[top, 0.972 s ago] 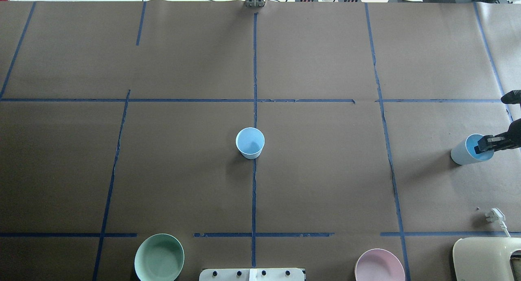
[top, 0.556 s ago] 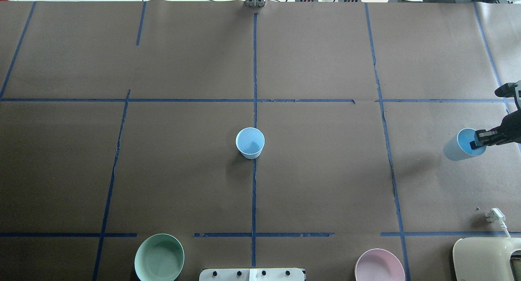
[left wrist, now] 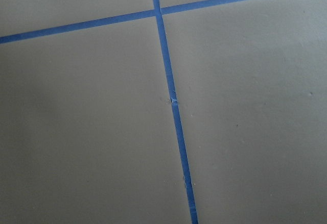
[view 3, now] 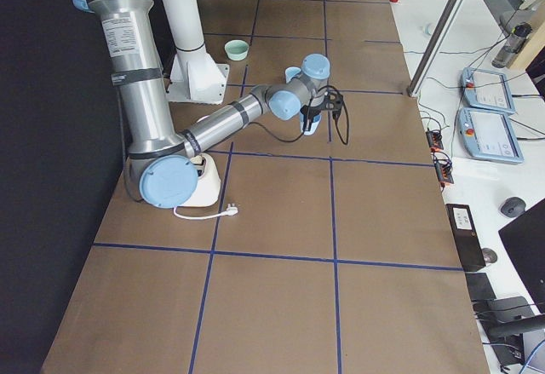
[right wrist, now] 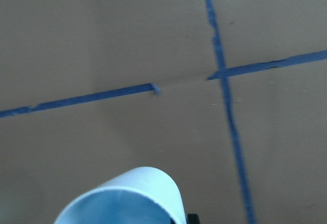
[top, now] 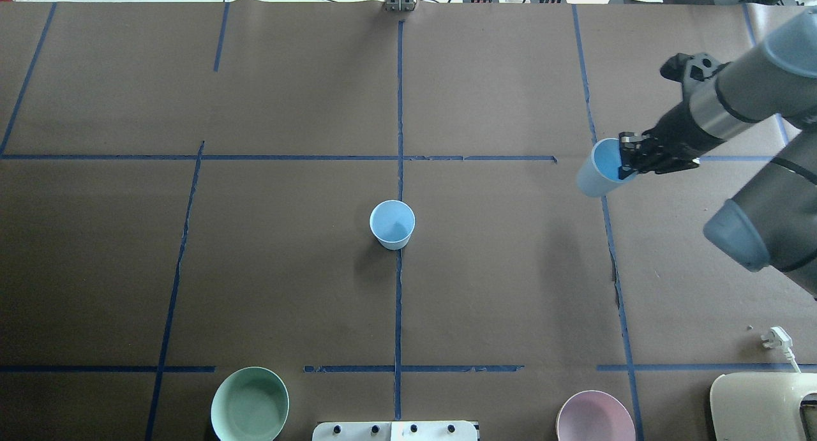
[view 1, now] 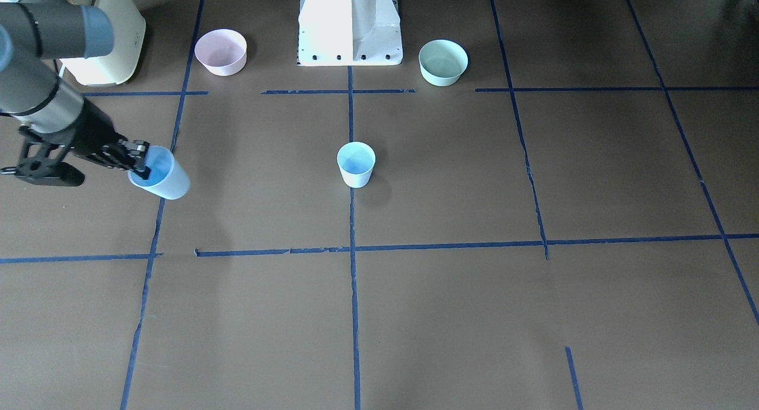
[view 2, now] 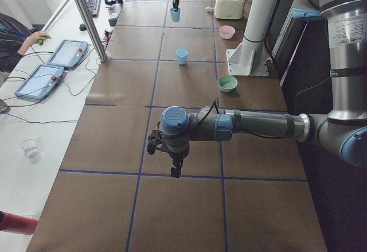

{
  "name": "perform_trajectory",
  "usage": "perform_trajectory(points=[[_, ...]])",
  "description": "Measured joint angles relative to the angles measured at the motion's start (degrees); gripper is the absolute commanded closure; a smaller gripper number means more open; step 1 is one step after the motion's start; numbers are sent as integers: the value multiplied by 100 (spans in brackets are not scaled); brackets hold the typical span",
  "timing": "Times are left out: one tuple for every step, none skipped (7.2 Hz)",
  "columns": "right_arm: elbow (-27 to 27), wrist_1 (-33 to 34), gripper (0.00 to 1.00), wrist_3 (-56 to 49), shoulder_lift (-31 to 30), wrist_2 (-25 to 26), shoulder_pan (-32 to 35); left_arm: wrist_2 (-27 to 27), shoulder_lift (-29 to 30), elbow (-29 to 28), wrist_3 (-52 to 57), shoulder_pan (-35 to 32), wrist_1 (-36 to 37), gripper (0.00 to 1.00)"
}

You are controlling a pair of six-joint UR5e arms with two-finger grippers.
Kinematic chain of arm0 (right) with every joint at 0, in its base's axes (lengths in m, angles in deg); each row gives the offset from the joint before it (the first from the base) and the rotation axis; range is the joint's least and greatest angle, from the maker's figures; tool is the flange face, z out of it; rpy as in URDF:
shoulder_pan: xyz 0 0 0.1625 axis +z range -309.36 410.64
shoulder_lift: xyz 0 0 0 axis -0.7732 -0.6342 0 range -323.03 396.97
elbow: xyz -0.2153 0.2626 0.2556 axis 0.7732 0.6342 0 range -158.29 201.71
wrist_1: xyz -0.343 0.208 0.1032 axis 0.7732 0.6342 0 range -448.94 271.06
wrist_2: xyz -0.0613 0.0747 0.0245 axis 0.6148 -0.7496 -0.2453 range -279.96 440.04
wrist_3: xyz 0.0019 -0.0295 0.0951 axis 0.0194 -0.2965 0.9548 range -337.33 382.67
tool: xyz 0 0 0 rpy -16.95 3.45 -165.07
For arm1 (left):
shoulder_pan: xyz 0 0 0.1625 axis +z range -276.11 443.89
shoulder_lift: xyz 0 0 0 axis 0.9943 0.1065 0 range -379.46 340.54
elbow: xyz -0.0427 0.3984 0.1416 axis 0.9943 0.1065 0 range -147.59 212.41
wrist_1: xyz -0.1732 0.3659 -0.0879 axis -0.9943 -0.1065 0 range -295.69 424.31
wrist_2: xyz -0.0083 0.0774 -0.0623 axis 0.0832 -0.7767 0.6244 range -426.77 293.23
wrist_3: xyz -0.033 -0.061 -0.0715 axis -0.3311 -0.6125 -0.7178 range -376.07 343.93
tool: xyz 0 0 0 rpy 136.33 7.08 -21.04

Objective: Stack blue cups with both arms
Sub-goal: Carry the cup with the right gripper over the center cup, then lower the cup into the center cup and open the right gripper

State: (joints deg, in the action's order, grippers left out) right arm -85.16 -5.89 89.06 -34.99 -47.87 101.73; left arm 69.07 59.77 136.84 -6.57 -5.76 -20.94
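Note:
One blue cup (top: 392, 224) stands upright at the table's middle, on the centre tape line; it also shows in the front-facing view (view 1: 356, 164). My right gripper (top: 629, 162) is shut on the rim of the second blue cup (top: 595, 173), one finger inside it. It holds the cup tilted above the table, to the right of the standing cup (view 1: 163, 181). The held cup's rim fills the bottom of the right wrist view (right wrist: 127, 198). My left gripper (view 2: 174, 170) shows only in the exterior left view, high over bare table far from both cups. I cannot tell whether it is open or shut.
A pale green bowl (top: 249, 404) and a pink bowl (top: 595, 417) sit at the near edge, either side of the white pedestal (view 1: 350, 24). A cream appliance (top: 763, 406) and a white plug (top: 777, 339) lie at the near right corner.
My right gripper has lifted its blue cup off the table at the right edge and carried it leftward and farther from the robot. The middle cup has not moved.

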Motion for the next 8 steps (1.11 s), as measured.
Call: perform_trajectory(points=[[-9,519,100,592,669,343,-421,-3,15,4,-13,0,0,0],[18,949,100,1099,1225,801,-881,-4,32,4,-22,0,0,0],[85,1197,100,1617,1664,1254,-1322,-4,42,4,-27,0,0,0],[211,1300,100,2044,2019,1596,-1655,-5,45,5,-32,0,0,0],[399,1336,100,2332,2317,1881,-1899,-5,48,7,-35,0,0,0],[544,1346,100,2476,2490,2093,-2056,-5,48,7,-35,0,0,0],[616,1346,100,2544,2564,2208,-2152,-5,48,7,-36,0,0,0],[674,1344,99,2569,2603,2273,-2200,-5,49,8,-36,0,0,0]])
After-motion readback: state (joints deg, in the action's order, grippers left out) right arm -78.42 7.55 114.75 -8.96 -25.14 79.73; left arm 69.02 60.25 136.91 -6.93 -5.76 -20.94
